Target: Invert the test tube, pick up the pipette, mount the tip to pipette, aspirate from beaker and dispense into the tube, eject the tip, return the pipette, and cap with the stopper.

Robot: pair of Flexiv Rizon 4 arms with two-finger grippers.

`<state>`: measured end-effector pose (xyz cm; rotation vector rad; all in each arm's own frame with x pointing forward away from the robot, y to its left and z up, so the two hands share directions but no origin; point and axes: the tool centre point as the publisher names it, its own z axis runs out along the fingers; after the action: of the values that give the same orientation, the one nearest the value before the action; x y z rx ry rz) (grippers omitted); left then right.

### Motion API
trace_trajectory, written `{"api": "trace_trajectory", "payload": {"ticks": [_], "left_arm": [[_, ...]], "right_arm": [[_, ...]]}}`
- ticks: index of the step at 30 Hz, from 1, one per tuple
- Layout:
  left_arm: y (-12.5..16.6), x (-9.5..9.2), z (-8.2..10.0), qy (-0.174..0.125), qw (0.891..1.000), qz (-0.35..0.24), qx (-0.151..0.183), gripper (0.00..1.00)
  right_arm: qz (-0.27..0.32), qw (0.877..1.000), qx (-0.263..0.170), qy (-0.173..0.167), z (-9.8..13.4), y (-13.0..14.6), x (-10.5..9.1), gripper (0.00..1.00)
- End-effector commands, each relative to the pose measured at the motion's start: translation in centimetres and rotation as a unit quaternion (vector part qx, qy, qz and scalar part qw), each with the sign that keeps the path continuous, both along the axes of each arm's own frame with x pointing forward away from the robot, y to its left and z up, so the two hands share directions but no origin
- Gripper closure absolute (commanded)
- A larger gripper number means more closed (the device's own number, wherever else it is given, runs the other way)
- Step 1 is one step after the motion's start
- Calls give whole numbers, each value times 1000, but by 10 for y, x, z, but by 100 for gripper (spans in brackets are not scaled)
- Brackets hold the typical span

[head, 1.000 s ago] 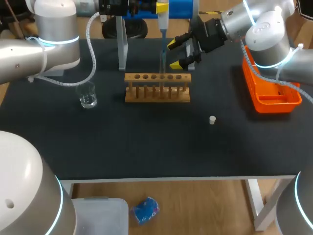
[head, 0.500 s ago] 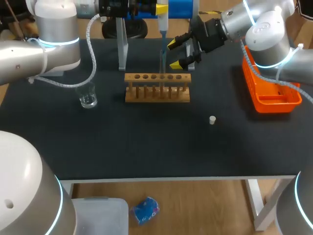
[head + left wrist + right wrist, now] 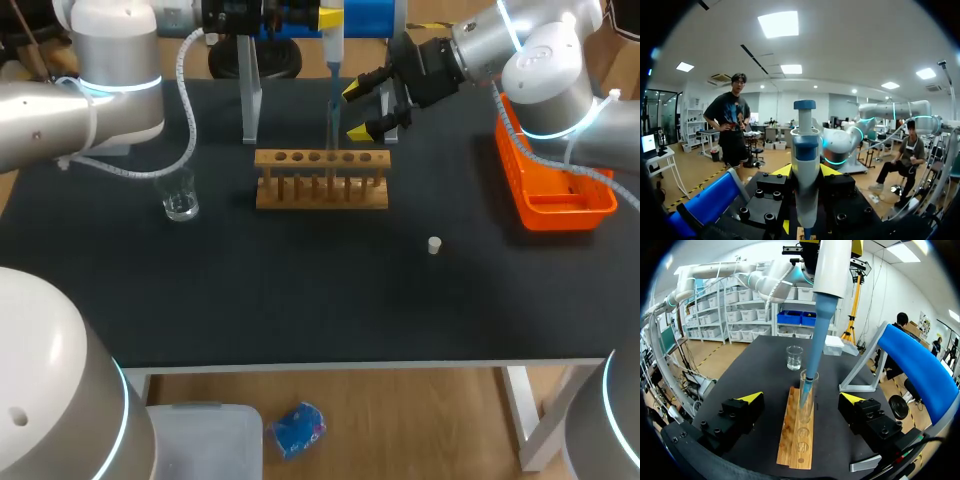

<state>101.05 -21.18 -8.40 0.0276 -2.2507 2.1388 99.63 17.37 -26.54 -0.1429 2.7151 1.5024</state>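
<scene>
1. My left gripper is pinching the pipette by its body, a finger on each side. The pipette is hanging upright, plunger uppermost.

2. The blue tip is pointing straight down. Its end is sitting well down inside the test tube. Pipette axis and tube axis are running in one vertical line. This is the relation that governs the next move, which I judge to be the dispense.

3. The test tube is standing mouth up in the wooden rack, near the rack's middle in the head view.

4. My right gripper is waiting at 1 o'clock from the rack with its jaws spread. The tube is lying beyond the fingertips, and neither one is touching it.

5. The left arm is the one acting on the tube.

6. The beaker is standing at 9 o'clock from the rack. The stopper is lying at 4 o'clock, well apart, nearer my right arm.
</scene>
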Motion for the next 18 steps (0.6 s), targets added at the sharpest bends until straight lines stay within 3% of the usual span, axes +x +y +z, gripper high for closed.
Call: {"api": "trace_trajectory", "payload": {"ticks": [1,9,18], "left_arm": [[0,1,1,0,1000,0,1,100],[0,1,1,0,1000,0,1,100],[0,1,1,0,1000,0,1,100]], "right_arm": [[0,1000,0,0,0,0,0,0],[0,1000,0,0,0,0,0,0],[0,999,36,-35,49,-32,-10,0]]}}
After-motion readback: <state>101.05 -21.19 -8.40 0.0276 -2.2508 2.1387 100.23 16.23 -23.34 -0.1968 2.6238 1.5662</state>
